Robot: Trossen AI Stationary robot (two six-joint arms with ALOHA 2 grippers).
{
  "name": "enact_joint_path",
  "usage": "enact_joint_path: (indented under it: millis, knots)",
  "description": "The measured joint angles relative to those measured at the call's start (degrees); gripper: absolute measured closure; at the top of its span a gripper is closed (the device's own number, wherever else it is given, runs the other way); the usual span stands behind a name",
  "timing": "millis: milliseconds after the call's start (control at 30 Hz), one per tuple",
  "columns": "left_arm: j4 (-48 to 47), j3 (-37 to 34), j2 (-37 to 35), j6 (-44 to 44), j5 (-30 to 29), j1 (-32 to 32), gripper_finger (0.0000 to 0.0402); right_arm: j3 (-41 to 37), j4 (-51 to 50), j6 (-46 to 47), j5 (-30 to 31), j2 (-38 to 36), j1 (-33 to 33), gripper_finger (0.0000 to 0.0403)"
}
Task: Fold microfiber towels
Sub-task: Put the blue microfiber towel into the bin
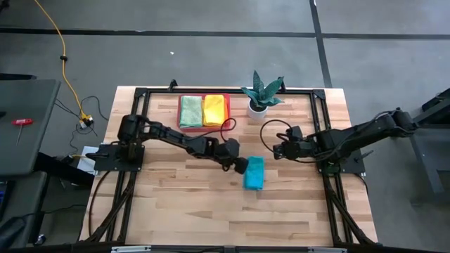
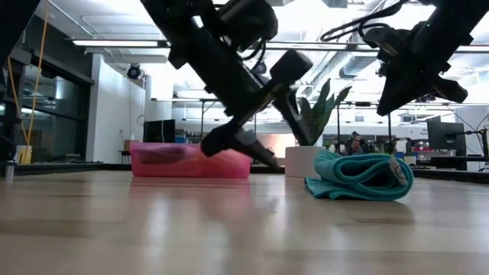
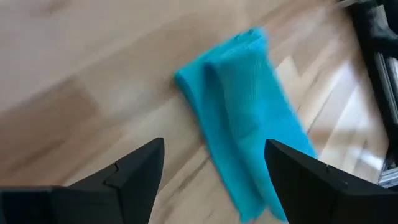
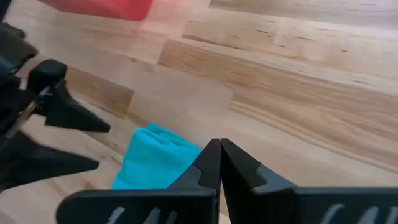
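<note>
in the low view, the teal towel shows rolled folds.

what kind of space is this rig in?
Looks like a lab or open workshop: bare concrete floor with a yellow cable across it, exposed ceiling ducts, and monitors on desks behind the wooden table.

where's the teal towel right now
In the high view the teal towel lies folded on the bare wooden table near its middle, just right of the open left gripper, in front of the potted plant.
</note>
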Motion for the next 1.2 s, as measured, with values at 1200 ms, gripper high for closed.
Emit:
enact_joint_path:
  millis: [1200]
  knots:
    - [0.37,10.66,12.96,-8.19,3.43,-3.03,0.0269,-0.09,0.49,-1.86,1.93,1.61,0.01,0.0402]
